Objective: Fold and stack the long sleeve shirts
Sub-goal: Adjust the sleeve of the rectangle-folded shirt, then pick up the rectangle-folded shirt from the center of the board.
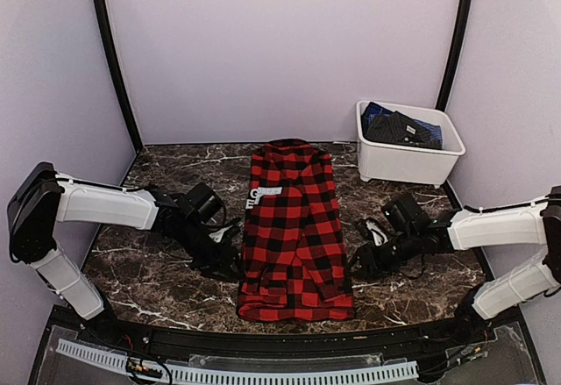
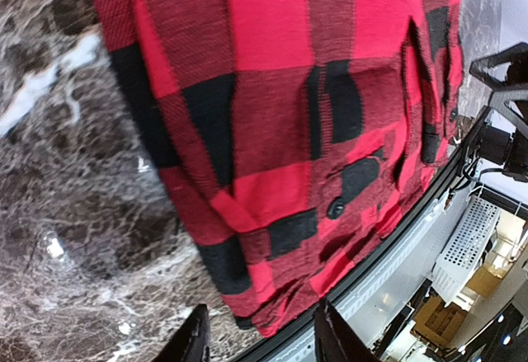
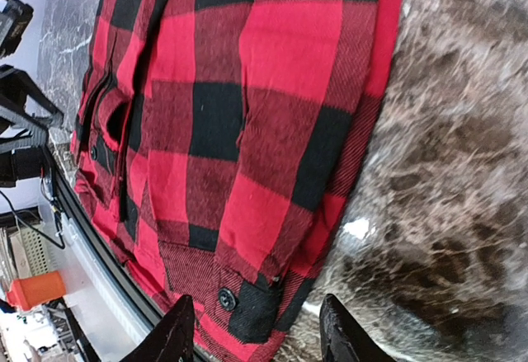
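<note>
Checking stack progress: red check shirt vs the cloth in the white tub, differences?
The red check shirt lies flat on the table, folded to a long strip; the dark cloth sits bunched inside the white tub. The shirt is red-and-black; the dark cloth looks blue and black. Both are fabric.

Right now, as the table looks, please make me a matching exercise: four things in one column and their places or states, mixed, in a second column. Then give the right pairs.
Column one:
1. plaid shirt
2. white tub
3. left gripper
4. right gripper

Column two:
A. far right corner of the table, dark clothes inside
B. open, by the shirt's right edge
C. lying flat in the middle of the table
D. open, by the shirt's left edge

Pairs: 1-C, 2-A, 3-D, 4-B
</note>
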Available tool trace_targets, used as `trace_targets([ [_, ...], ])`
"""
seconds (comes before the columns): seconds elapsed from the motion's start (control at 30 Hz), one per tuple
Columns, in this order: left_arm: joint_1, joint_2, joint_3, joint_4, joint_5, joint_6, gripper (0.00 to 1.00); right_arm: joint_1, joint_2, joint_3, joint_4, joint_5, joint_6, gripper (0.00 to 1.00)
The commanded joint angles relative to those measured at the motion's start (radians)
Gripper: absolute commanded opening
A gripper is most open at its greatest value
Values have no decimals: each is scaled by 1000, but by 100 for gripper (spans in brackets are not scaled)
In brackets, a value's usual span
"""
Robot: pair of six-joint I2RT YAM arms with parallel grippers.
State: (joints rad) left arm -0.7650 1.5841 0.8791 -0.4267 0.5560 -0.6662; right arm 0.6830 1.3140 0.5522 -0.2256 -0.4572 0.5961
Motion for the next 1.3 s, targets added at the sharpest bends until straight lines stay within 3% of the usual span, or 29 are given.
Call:
trace_targets([
  [0.0, 7, 7, -43, 61, 19, -8, 42, 24, -7, -34, 45, -48, 47, 49],
  [0.53, 4, 67, -112, 151, 45, -55, 40, 47, -7, -123, 104, -87, 137, 45],
  [0.87, -8, 93, -126, 179, 42, -85, 37, 56, 20, -159, 190, -115, 178, 38],
  [1.07, -19, 109, -134, 197, 46, -110, 31, 62, 29, -174, 217, -126, 192, 34],
  [1.27, -23, 108, -140, 205, 56, -131, 18, 67, 40, -188, 264, -136, 210, 31],
])
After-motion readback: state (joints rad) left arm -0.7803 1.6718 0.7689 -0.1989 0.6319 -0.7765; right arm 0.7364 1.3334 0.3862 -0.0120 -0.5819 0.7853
